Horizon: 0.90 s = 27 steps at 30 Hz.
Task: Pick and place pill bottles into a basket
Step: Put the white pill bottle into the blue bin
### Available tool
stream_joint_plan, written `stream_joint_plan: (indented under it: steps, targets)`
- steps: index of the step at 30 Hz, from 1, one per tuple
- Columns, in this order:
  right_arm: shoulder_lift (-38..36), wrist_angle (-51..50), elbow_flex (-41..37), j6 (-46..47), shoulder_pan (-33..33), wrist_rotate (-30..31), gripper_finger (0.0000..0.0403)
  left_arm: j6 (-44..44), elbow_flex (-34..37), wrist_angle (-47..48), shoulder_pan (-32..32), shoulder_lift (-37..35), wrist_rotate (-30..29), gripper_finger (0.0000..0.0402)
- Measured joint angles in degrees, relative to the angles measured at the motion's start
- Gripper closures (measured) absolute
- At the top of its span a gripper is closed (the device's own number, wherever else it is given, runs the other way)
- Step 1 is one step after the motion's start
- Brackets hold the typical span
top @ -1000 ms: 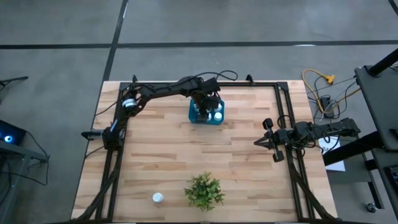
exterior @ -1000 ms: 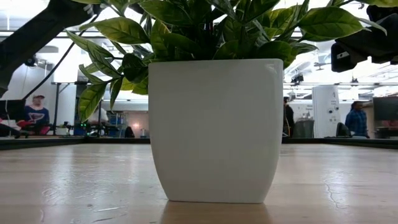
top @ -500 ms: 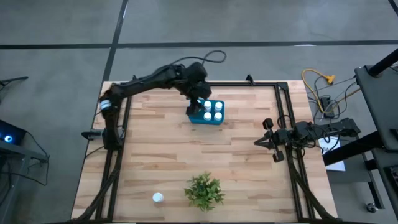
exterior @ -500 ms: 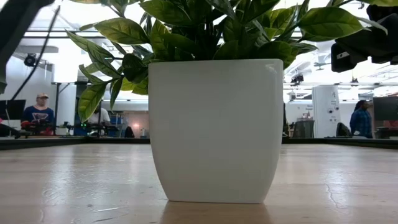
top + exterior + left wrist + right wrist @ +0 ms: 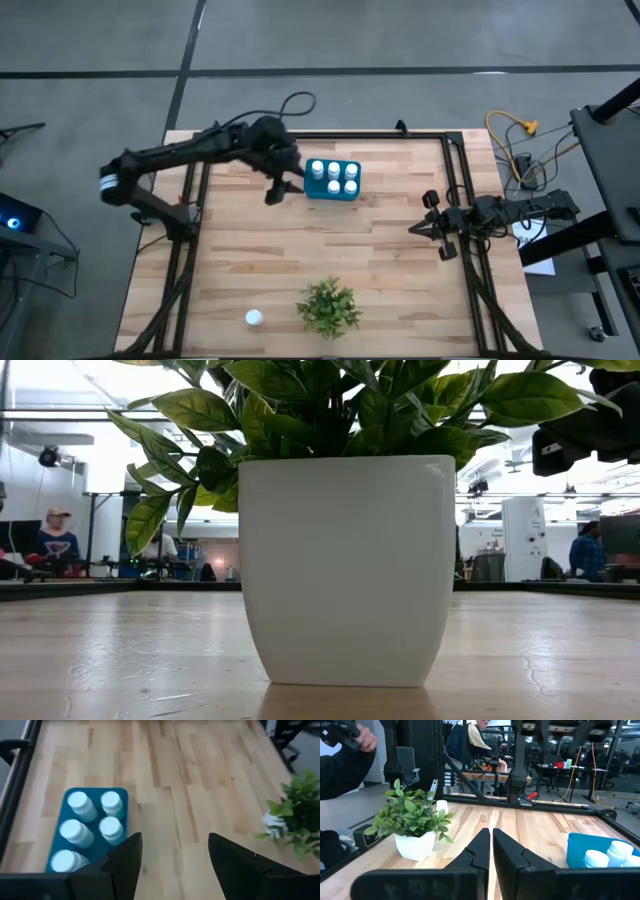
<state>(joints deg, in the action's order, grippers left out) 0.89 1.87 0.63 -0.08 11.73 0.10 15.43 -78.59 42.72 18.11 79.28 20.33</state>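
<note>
The teal basket (image 5: 333, 181) stands at the far middle of the table and holds several white pill bottles upright (image 5: 334, 170); it also shows in the left wrist view (image 5: 85, 832) and the right wrist view (image 5: 580, 847). One more pill bottle (image 5: 253, 318) stands on the table near the front edge, left of the plant. My left gripper (image 5: 276, 190) hovers just left of the basket, open and empty (image 5: 175, 865). My right gripper (image 5: 420, 229) waits at the table's right side, shut and empty (image 5: 490, 851).
A green leafy plant in a white pot (image 5: 328, 305) stands near the front middle and fills the low view (image 5: 345, 565). Black frame rails (image 5: 462, 200) run along the table's sides. Bare wood lies between basket and plant. People show in the room beyond.
My left gripper has drawn away from over the basket and gone toward the table's left edge, empty. The bottles in the basket, partly hidden under the gripper before, now show in full. My right arm has kept still.
</note>
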Motion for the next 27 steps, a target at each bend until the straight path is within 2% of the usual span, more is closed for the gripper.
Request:
stream_joint_plan:
  steps: [6, 10, 15, 21, 27]
  targets:
    - [0.0, 0.0, 0.01, -0.07, 0.0, 0.0, 0.039, -4.71, 13.28, -9.89, -4.4, -11.37, 1.18, 0.0191]
    - [0.0, 0.0, -0.01, -0.02, 0.0, 0.0, 0.039, -6.11, 17.98, -13.54, -9.75, -16.75, 1.23, 0.0191]
    - [0.0, 0.0, 0.01, -0.09, 0.0, 0.0, 0.039, -7.63, 18.72, -14.23, -17.23, -20.07, 0.99, 0.0191]
    - [0.0, 0.0, 0.0, -0.02, 0.0, 0.0, 0.039, -13.12, 17.97, -11.87, -23.88, -20.11, 0.3, 0.0191]
    - [0.02, 0.0, 0.01, -0.04, 0.0, 0.0, 0.039, -16.71, 17.92, -8.65, -30.15, -18.81, -6.16, 0.0191]
